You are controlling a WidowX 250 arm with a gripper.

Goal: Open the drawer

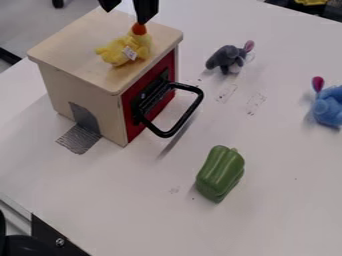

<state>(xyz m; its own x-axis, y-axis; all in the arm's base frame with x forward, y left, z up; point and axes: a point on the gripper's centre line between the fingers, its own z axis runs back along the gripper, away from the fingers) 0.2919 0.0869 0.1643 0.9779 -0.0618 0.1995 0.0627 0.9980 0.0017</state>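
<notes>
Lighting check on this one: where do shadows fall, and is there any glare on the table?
Camera view: the black handle throws a slanting dark streak onto the white table; a softer shadow hugs the left side of the green pepper. Camera view, glare: no harsh hot spot on the table, and the blue toy is not washed out.

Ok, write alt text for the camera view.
A wooden box with a shut red drawer and black handle stands on a white table, a yellow duck on top. The open gripper is at the top edge. Nearby: a green pepper, grey toy and blue toy.
</notes>
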